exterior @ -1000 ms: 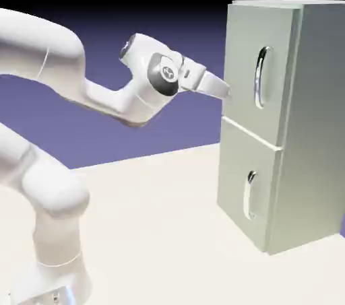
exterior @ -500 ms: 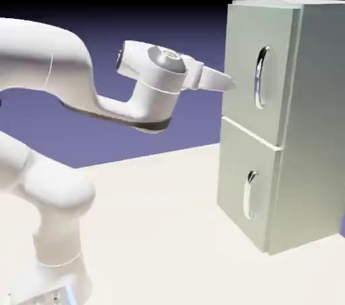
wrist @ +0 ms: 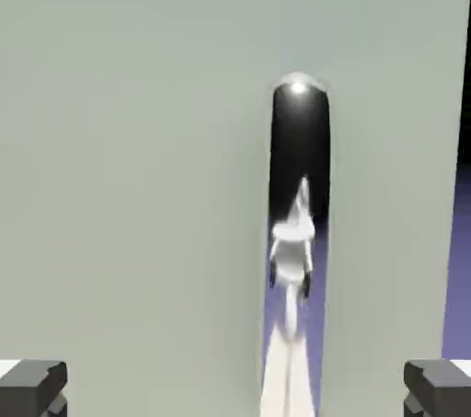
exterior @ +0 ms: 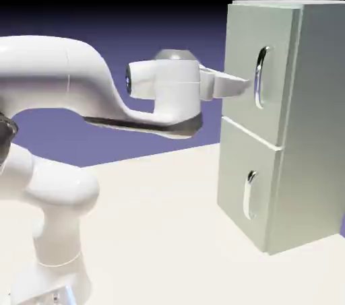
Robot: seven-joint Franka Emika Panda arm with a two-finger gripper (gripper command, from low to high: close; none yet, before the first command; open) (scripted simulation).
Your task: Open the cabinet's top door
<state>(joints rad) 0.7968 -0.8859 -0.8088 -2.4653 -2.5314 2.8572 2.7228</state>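
The cabinet (exterior: 296, 122) is a tall pale grey-green box at the exterior view's right. Its top door (exterior: 246, 48) is shut and carries a long curved silver handle (exterior: 260, 76). My gripper (exterior: 244, 83) points level at that door, fingertips just left of the handle and near its middle, not touching it. In the hand view the top door (wrist: 129, 148) fills the picture and the handle (wrist: 296, 213) runs upright a little right of centre. Both grey fingertips (wrist: 33, 386) sit far apart at the bottom corners, so the gripper (wrist: 235, 389) is open with nothing held.
Below the top door is a shorter door (exterior: 246, 182) with a small silver handle (exterior: 249, 196), also shut. The cabinet stands on a pale table (exterior: 162, 229). My white arm (exterior: 60, 95) arches in from the exterior view's left.
The hand has levelled out and moved right toward the top door, from about a hand's length away to just beside the handle. The fingers stayed open. The doors have not moved.
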